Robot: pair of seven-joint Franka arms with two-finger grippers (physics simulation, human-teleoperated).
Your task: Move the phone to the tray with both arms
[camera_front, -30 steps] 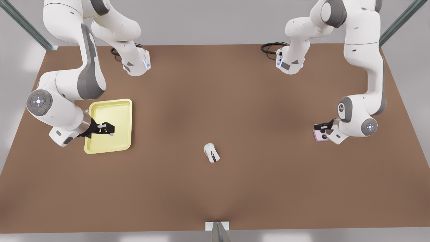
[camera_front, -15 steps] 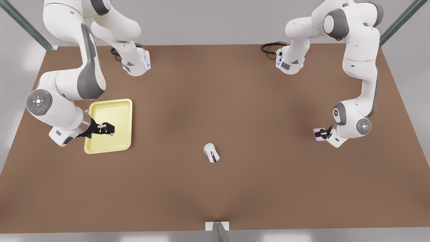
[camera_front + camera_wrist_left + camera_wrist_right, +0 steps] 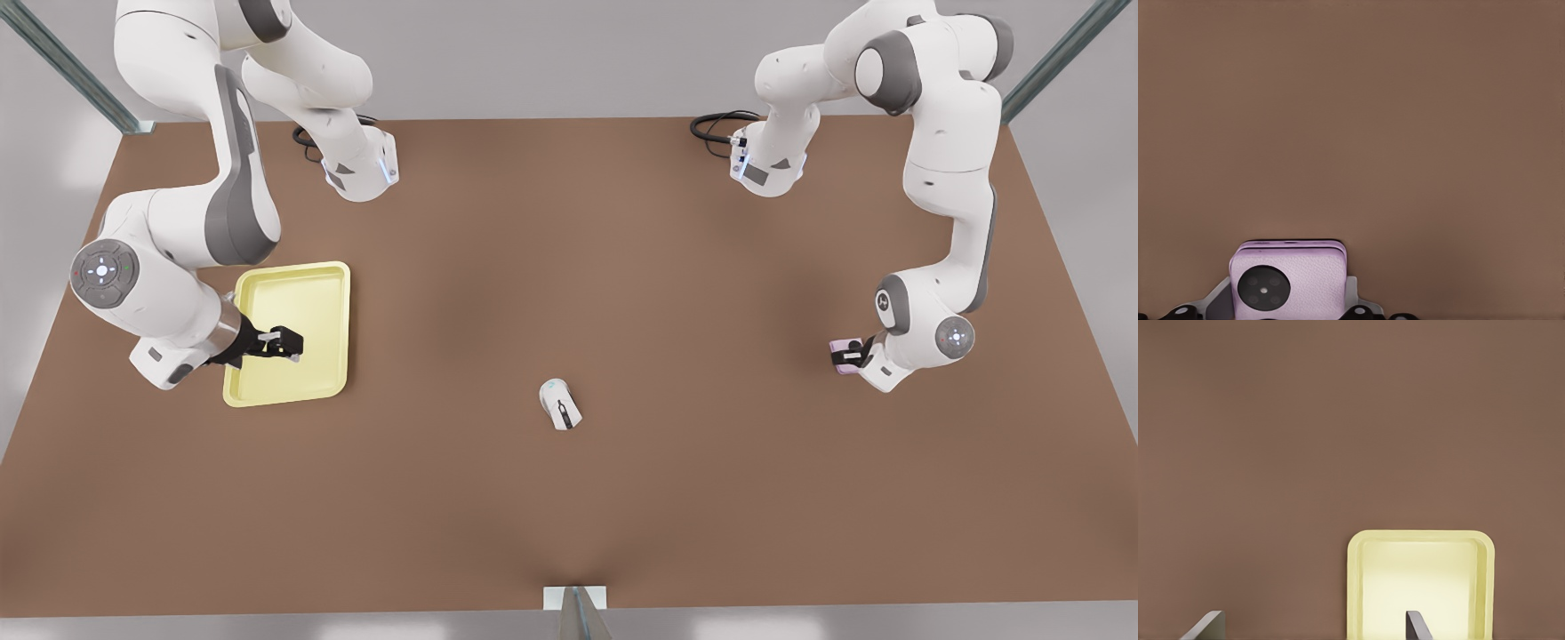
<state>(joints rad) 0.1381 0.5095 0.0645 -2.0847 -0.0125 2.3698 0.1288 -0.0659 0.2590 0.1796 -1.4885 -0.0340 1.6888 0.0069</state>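
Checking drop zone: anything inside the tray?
No objects inside the tray; its yellow floor shows bare. The right gripper hangs over it, fingers open, hiding a patch. The phone sits between the left gripper's fingers.

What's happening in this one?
The left gripper, at the front view's right, sits on the pink phone, fingers at its sides. The right gripper hovers open over the yellow tray at the front view's left. A white mouse lies untouched between them on the brown table.

even, soft overhead light; faint shadows, no glare.
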